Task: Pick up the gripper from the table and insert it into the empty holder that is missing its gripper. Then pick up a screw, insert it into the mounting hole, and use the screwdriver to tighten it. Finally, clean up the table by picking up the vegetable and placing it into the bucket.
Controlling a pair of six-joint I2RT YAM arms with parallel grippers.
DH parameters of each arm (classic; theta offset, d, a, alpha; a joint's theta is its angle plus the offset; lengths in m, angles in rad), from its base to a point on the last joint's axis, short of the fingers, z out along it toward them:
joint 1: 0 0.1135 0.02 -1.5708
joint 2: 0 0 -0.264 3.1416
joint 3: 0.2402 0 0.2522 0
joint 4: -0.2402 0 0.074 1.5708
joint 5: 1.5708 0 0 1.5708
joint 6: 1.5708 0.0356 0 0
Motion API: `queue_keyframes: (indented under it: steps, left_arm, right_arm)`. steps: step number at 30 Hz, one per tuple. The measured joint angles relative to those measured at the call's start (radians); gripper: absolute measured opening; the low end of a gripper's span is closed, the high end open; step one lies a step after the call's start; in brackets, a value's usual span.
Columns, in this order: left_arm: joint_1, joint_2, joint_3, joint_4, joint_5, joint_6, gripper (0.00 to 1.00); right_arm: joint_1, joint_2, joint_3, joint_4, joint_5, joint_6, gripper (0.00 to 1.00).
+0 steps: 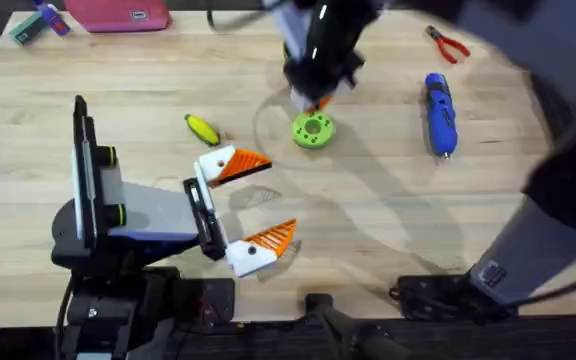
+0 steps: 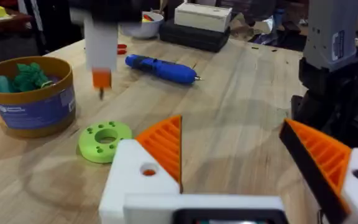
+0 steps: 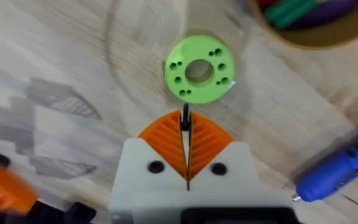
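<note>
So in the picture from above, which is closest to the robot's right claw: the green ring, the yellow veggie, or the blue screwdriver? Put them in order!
From the right gripper, which pinches a thin dark screw:
1. The green disc, just below it, almost underneath.
2. The vegetable on one side and the screwdriver on the other look about equally far, too close to call.

Overhead looking down, wrist views low and close, all sharing green disc

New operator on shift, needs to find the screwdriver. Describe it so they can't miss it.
Start at the wooden table and look toward its far right side, beside the red-handled pliers. The screwdriver lies there flat: a blue pen-shaped tool with a thin metal tip, the sole blue stick on the wood.
</note>
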Motion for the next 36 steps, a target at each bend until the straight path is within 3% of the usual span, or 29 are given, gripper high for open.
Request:
queue_keyframes:
  steps: [7, 13, 29, 36]
  left_arm:
    - [0.0, 0.0, 0.0, 0.0, 0.0, 0.0, 0.985]
    - [0.0, 0.0, 0.0, 0.0, 0.0, 0.0, 0.985]
    - [0.0, 0.0, 0.0, 0.0, 0.0, 0.0, 0.985]
    - [0.0, 0.0, 0.0, 0.0, 0.0, 0.0, 0.986]
  right_arm:
    - [-0.002, -0.11, 0.241, -0.156, 0.022, 0.0, 0.006]
    - [-0.002, -0.123, 0.358, -0.277, 0.024, 0.0, 0.006]
    - [0.01, -0.16, 0.393, -0.364, 0.025, 0.008, 0.006]
    - [0.115, -0.16, 0.393, -0.364, 0.025, 0.008, 0.006]
